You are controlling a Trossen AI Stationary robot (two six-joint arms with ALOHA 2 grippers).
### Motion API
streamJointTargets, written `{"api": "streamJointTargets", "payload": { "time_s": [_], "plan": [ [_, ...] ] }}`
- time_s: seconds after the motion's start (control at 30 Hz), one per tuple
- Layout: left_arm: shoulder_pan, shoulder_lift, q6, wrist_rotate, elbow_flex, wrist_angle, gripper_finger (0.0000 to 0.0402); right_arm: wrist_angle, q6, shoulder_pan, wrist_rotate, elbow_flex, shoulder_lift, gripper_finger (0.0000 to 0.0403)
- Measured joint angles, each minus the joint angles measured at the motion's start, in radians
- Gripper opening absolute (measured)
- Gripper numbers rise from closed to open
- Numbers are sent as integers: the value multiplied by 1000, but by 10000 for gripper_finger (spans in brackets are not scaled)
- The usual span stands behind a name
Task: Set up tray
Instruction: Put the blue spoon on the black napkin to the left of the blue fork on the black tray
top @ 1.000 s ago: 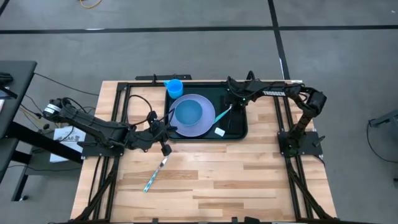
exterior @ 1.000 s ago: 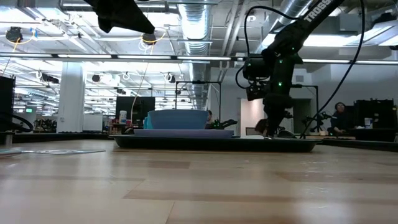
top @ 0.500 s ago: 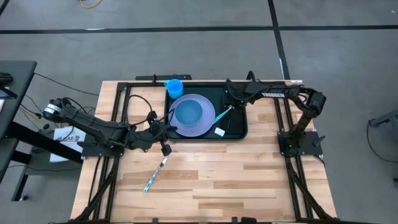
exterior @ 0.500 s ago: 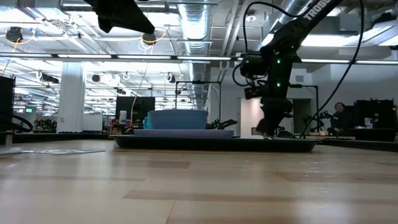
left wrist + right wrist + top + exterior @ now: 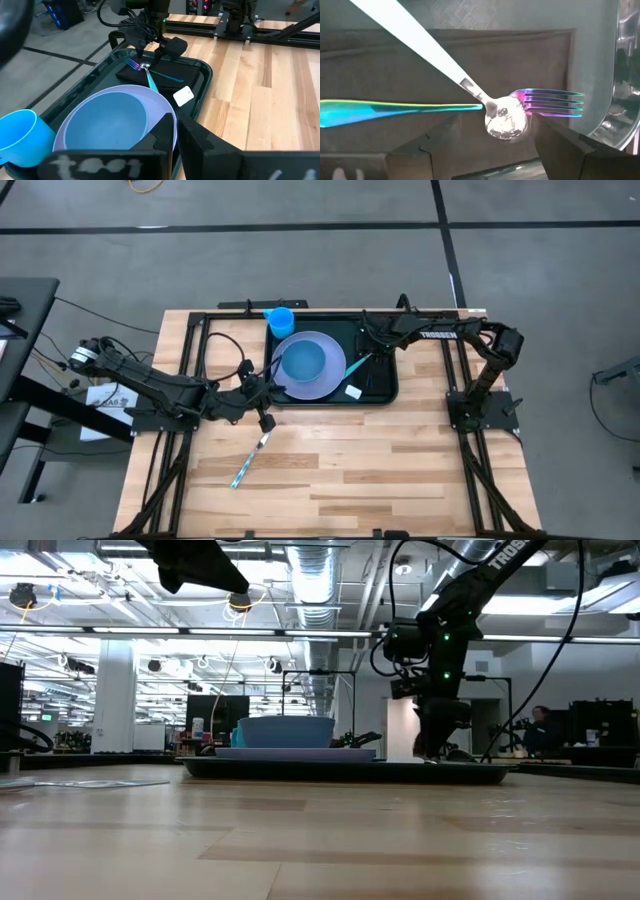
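Observation:
The dark tray (image 5: 392, 396) lies at the table's far middle. On it rest a lavender plate (image 5: 330, 385) with a blue bowl (image 5: 303, 362), a blue cup (image 5: 280, 320) and a black napkin (image 5: 165, 76). A spoon (image 5: 506, 121) and an iridescent fork (image 5: 551, 104) lie on the napkin. My right gripper (image 5: 490, 155) hangs open just over them, a finger on either side of the spoon's bowl, touching neither. My left gripper (image 5: 172, 132) is shut and holds nothing, high above the plate's near left rim.
One more piece of cutlery (image 5: 250, 460) with a blue handle lies on the bare wood in front of the tray, toward the left. A small white tag (image 5: 352, 391) sits on the tray's near side. Black frame rails (image 5: 190, 370) run along both table sides.
My right gripper has opened over the napkin and rolled a little at the wrist, staying over the spoon and fork, which lie still.

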Motion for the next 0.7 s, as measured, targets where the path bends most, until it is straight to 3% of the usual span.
{"api": "streamJointTargets", "payload": {
  "time_s": [0.4,0.7],
  "plan": [
    [-3,0,-8,6,0,0,13,1,-39,-34,-4,-3,0,230],
    [-23,0,-8,10,0,1,13,87,-76,-30,32,-85,0,230]
  ]
}}
